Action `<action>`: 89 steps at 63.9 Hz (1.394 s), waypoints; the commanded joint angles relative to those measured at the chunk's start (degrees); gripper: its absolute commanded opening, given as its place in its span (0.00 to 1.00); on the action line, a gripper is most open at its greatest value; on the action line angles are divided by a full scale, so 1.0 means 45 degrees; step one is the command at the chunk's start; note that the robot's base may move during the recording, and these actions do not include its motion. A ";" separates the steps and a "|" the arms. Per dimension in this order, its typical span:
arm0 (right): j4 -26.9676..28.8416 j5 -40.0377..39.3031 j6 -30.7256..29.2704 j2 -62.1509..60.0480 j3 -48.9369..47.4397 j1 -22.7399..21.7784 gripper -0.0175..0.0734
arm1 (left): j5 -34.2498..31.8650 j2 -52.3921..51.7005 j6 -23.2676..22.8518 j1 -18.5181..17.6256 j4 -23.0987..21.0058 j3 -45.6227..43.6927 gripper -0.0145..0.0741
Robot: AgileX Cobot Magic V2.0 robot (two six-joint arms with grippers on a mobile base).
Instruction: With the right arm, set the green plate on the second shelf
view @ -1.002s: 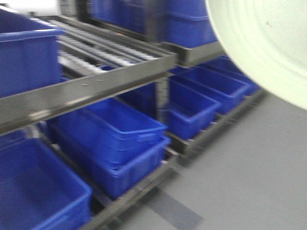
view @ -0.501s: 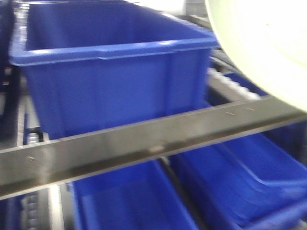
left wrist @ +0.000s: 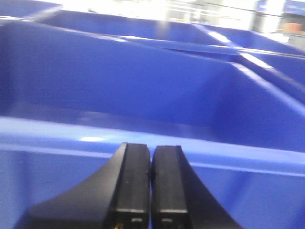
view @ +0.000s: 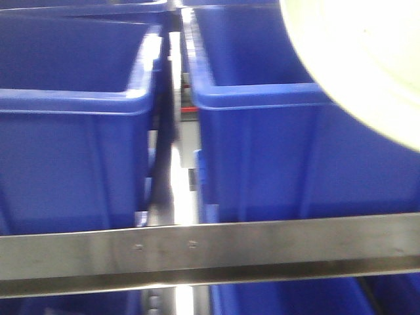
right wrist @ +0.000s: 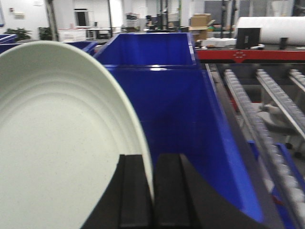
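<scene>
The green plate (right wrist: 62, 143) stands on edge in the right wrist view, its pale concave face filling the left half. My right gripper (right wrist: 151, 160) is shut on the plate's rim, one black finger on each side. In the front view the same green plate (view: 367, 59) fills the upper right corner, in front of a blue bin (view: 289, 151); the gripper itself is out of that view. My left gripper (left wrist: 151, 149) is shut with nothing between its fingers, just in front of a blue bin's rim (left wrist: 214, 152).
A grey metal shelf rail (view: 210, 252) runs across the front view, with two blue bins (view: 72, 144) behind it and more below. To the right of the plate are a deep blue bin (right wrist: 176, 109) and roller tracks (right wrist: 267, 138).
The front view has swung across the rack: the shelf rail has dropped lower in frame and two blue bins now face the camera. The plate stays in the upper right corner.
</scene>
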 commanded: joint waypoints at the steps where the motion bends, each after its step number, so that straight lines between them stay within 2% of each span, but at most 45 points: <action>1: -0.0032 -0.1415 0.0071 0.0150 -0.0431 -0.0088 0.25 | -0.1137 -0.0206 -0.0043 -0.0038 -0.0104 0.0520 0.31; 33: -0.0032 -0.1429 0.0071 0.0150 -0.0431 -0.0088 0.25 | -0.1137 -0.0206 -0.0043 -0.0038 -0.0104 0.0520 0.31; 56: -0.0032 -0.3905 0.0071 0.0150 -0.0431 -0.0088 0.25 | -0.1137 -0.0206 -0.0043 -0.0038 -0.0104 0.0520 0.31; 89: -0.0032 -0.4346 0.0071 0.0175 -0.0431 -0.0088 0.25 | -0.1137 -0.0206 -0.0043 -0.0038 -0.0104 0.0520 0.31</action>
